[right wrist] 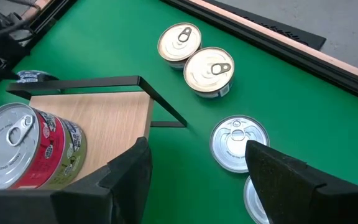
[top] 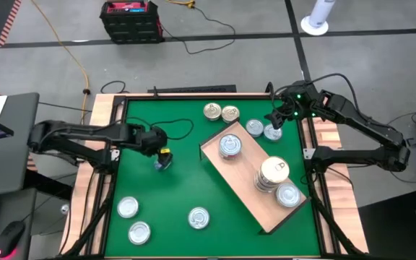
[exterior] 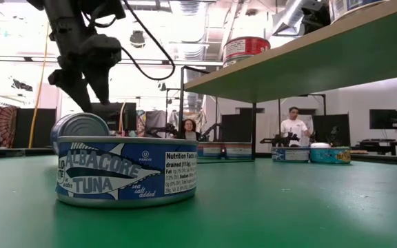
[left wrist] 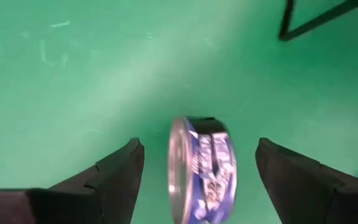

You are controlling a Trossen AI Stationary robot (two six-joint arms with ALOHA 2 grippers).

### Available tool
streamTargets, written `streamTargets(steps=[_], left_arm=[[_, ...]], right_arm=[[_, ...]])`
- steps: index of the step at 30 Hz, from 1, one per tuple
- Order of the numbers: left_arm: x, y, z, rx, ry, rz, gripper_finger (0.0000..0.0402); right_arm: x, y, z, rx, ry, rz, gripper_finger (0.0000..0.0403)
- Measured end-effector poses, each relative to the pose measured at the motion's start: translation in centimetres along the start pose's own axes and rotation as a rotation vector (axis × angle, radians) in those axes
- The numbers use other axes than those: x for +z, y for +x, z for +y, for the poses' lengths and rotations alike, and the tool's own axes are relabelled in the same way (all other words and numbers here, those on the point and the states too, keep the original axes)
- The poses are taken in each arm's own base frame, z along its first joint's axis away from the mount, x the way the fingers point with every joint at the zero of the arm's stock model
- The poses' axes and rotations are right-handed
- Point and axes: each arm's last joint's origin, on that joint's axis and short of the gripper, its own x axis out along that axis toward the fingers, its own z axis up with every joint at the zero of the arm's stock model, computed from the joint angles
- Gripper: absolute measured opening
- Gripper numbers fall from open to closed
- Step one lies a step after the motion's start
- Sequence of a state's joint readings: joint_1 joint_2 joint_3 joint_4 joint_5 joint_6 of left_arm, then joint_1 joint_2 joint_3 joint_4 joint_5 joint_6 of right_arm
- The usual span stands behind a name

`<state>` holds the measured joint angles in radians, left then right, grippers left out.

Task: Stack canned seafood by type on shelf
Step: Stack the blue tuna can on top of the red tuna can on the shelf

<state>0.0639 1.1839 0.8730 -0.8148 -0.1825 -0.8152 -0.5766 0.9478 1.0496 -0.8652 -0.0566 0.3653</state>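
A blue-labelled tin (left wrist: 202,168) stands on its edge on the green mat (top: 186,180), its silver lid facing sideways and its flat axis lying level with the mat rather than upright. It sits between the left gripper's (top: 161,160) fingers (left wrist: 114,174), which are spread wide on either side and do not touch it. In the high view this spot is left of the shelf (top: 244,180), well apart from it.

The shelf is a light-wood board lying diagonally on the right half of the mat. On it are one tin with a red label (right wrist: 27,146) stacked on one with a green label near its upper end, a stack of pale-labelled tins (top: 273,175) farther down, and one silver-lidded tin (top: 288,195) just beside that stack.

Two gold-lidded tins (right wrist: 197,56) lie flat, touching, beyond the shelf's upper corner, with two silver-lidded tins (top: 263,130) near them. The right gripper (top: 276,121) hovers over those, fingers wide apart and empty. Three more tins (top: 137,220) lie flat near the mat's front edge; the low view shows an albacore tuna tin (exterior: 126,172) close up.

The table (top: 100,115) has a wood-slat rim. Beyond it is a workshop with people seated (exterior: 187,128) at desks.
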Motion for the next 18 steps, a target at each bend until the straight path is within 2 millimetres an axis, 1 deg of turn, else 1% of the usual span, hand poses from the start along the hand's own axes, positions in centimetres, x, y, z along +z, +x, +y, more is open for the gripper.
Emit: streamTargets(steps=[9,13,15,18], left_arm=[[-1.3,2.4,-1.7,0.040,0.075,0.106,0.0297],[-1.7,3.6,-1.9,0.091,0.111,0.150,0.0296],[-1.9,4.0,-1.9,0.110,0.124,0.170,0.0287],[-2.0,4.1,-1.9,0.120,0.153,0.186,0.0253]], right_arm=[[0.1,0.0,0.0,0.004,-0.006,-0.010,0.0281],[0.1,0.0,0.1,0.006,-0.009,-0.015,0.0281],[0.1,0.0,0.1,0.005,-0.009,-0.014,0.0281],[0.1,0.0,0.1,0.005,-0.010,-0.014,0.0281]])
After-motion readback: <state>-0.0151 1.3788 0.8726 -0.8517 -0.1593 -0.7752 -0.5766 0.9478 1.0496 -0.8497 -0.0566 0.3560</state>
